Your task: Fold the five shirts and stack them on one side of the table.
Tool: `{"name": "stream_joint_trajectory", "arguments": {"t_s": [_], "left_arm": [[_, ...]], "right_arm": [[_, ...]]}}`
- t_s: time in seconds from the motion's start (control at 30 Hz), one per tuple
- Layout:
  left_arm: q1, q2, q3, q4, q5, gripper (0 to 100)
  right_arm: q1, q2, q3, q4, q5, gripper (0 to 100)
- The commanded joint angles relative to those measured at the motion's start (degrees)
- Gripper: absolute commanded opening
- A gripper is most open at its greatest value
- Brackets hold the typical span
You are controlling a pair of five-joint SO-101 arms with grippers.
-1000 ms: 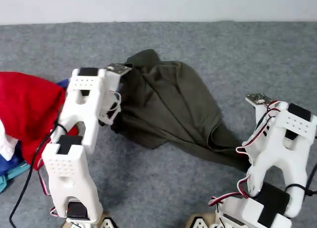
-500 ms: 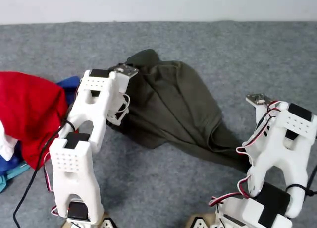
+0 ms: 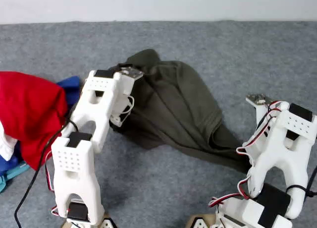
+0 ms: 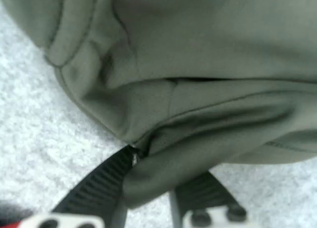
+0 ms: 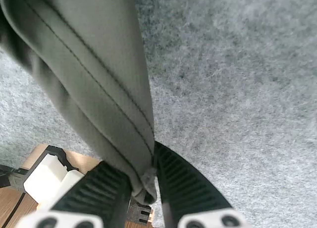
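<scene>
**Left arm swings inward to the shirt edge**

Over the last second the left arm has swung in toward the middle of the table (image 3: 247,54), closing its gripper on an edge of the green shirt (image 3: 173,109) and uncovering more of the blue shirt (image 3: 69,84) behind it. The right arm has held its place.

Nearest the arm bases, the right gripper (image 5: 146,181) is clamped on a stitched hem of the green shirt, with the cloth hanging out of the pinch in one narrow band. In my judgement it serves as an anchor, pinning that corner so the other arm has something to fold against.

Further in, the left gripper (image 4: 148,158) is closed on a doubled fold of the same shirt (a seam runs right into the pinch). Taking two layers together suits dragging that side across the body of the shirt.

Between the two grips the shirt lies rumpled on the grey felt, bunched and not yet flat, so this fold looks to be at an early stage.

Off to the left side sits the pile. A red shirt (image 3: 29,114) lies heaped on top of the blue one, and at the edge is a white cloth (image 3: 6,143), possibly another shirt, though too little shows to be sure. That heap is loose rather than a tidy stack.
</scene>
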Motion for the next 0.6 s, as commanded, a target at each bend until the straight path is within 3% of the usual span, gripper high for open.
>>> {"name": "stream_joint_trajectory", "arguments": {"t_s": [0.0,0.27,0.57], "left_arm": [[-0.5,-3.3,-0.7,4.0,-1.5,2],[-2.5,-22.5,-0.3,11.4,-3.3,2],[-0.2,-49.9,-2.6,11.2,-2.9,2]], "right_arm": [[1.1,-2.3,-3.3,1.0,-0.3,0.9],[1.1,-2.3,-22.1,12.4,-0.5,0.9],[0.4,-8.3,-33.7,12.9,-3.7,0.9]]}}
